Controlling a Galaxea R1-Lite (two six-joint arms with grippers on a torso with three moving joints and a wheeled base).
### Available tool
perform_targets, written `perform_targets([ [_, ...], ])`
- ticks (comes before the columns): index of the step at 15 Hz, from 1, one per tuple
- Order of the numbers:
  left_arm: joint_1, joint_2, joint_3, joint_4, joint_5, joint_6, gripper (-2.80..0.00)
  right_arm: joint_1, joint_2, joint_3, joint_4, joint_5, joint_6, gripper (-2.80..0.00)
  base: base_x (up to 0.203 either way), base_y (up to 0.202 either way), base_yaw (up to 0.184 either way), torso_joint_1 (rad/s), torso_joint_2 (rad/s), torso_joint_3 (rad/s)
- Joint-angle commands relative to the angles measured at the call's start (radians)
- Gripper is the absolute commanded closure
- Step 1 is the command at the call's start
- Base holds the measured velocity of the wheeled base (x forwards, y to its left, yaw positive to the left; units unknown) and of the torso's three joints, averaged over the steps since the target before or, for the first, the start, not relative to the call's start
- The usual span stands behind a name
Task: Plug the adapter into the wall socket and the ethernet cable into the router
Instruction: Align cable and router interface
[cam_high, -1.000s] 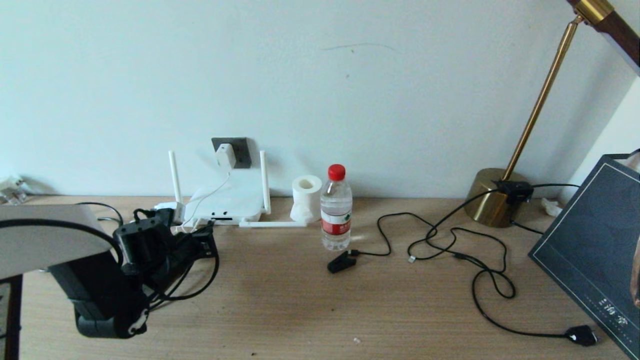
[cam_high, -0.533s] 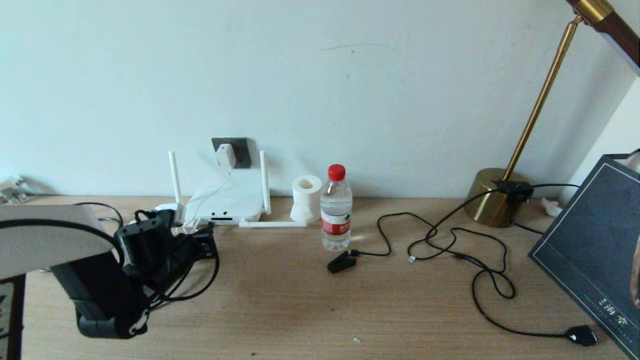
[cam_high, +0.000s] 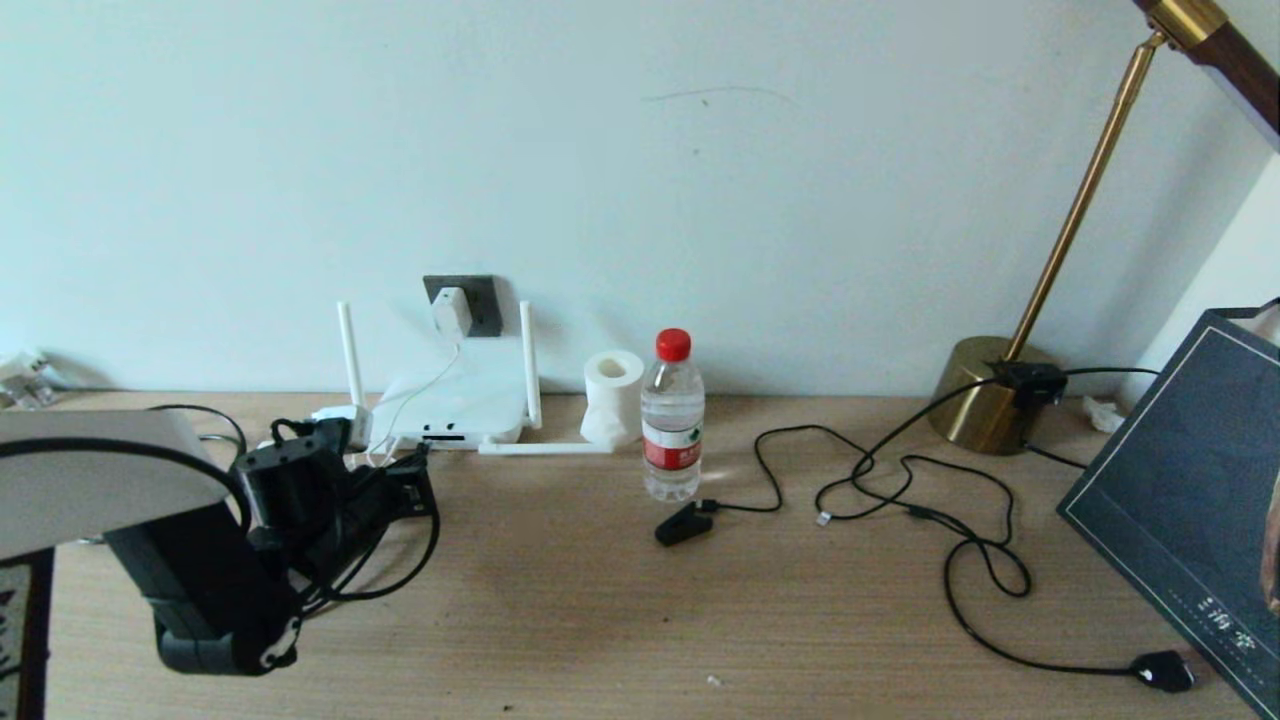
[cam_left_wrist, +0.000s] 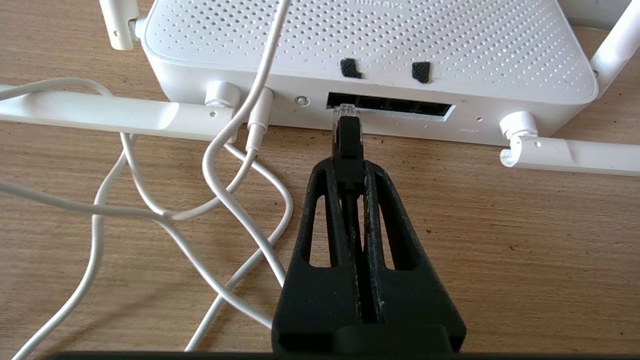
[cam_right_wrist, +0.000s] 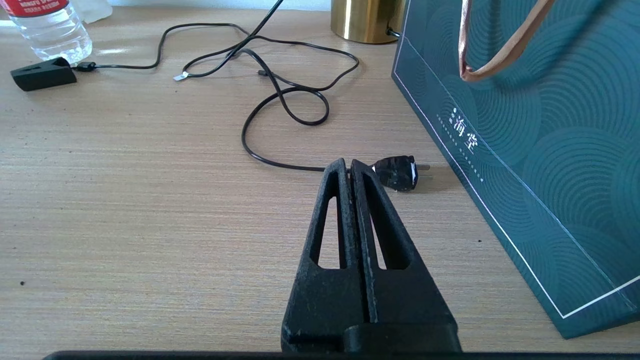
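Your left gripper (cam_left_wrist: 348, 170) is clamped on the ethernet cable (cam_left_wrist: 347, 145), its two black fingers (cam_left_wrist: 320, 210) pressed against the black connector body just behind the clear tip. That tip sits at the mouth of the router's (cam_left_wrist: 370, 45) dark port slot (cam_left_wrist: 390, 104), at the slot's end nearest the white power lead; whether it is seated inside cannot be told. In the head view you will find this gripper (cam_high: 405, 480) at about 8 o'clock of the frame, low over the wooden desk (cam_high: 620, 610), with the router (cam_high: 455, 410) just beyond it at 1 o'clock from the fingers. Loops of thin white cord (cam_left_wrist: 150, 210) lie on the desk beside the gripper, clear of the fingers.

Further out, the adapter (cam_high: 450, 310) is seated in the wall socket (cam_high: 480, 300), directly above the router at its 12 o'clock, its white cord dropping across the router's top. Two antennas stand upright; two lie flat on the desk.

Your right gripper (cam_right_wrist: 349, 167) hangs with its fingers pressed together, holding nothing, over bare desk near a black plug (cam_right_wrist: 397, 172) and beside a dark green paper bag (cam_right_wrist: 540, 125). A water bottle (cam_high: 672, 420), a tissue roll (cam_high: 612, 395) and a brass lamp base (cam_high: 985, 400) stand to the router's 3 o'clock.
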Motion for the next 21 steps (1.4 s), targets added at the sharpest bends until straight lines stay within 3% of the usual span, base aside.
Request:
perform_targets([
  [1, 0.000, 0.002, -0.007, -0.008, 0.000, -0.001, 0.00, 0.000, 0.001, 0.001, 0.000, 0.000, 0.000, 0.00, 0.000, 0.000, 0.000, 0.000, 0.00, 0.000],
  [21, 0.000, 0.022, -0.026, -0.007, 0.000, -0.001, 0.00, 0.000, 0.001, 0.000, 0.000, 0.000, 0.000, 0.00, 0.000, 0.000, 0.000, 0.000, 0.00, 0.000],
])
